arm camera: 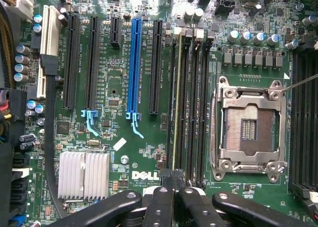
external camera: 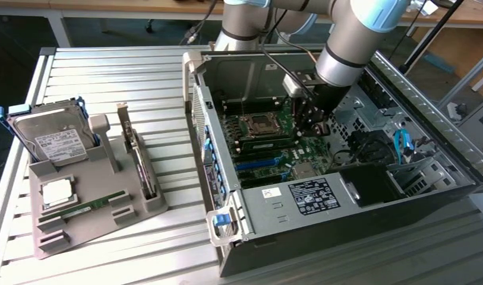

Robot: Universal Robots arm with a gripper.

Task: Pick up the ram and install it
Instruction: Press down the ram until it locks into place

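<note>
Ram (arm camera: 175,103) upright in motherboard slot beneath downward-reaching arm (external camera: 344,41), fingers (arm camera: 161,202) pressed together just above it.

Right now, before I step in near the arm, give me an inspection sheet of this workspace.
Surface: slatted metal table, holding a grey tray and an open computer case.
Job's things: one ram stick stands in a motherboard slot beside the empty processor socket; a second green stick lies on the tray.
Clutter: hard drive, silver processor chip and bracketed card, all on the tray.
Grippers: gripper is inside the case, over one end of the slotted stick.
Cables: blue cables in the case; black cable across the motherboard.
Surroundings: wooden bench behind the table.
</note>
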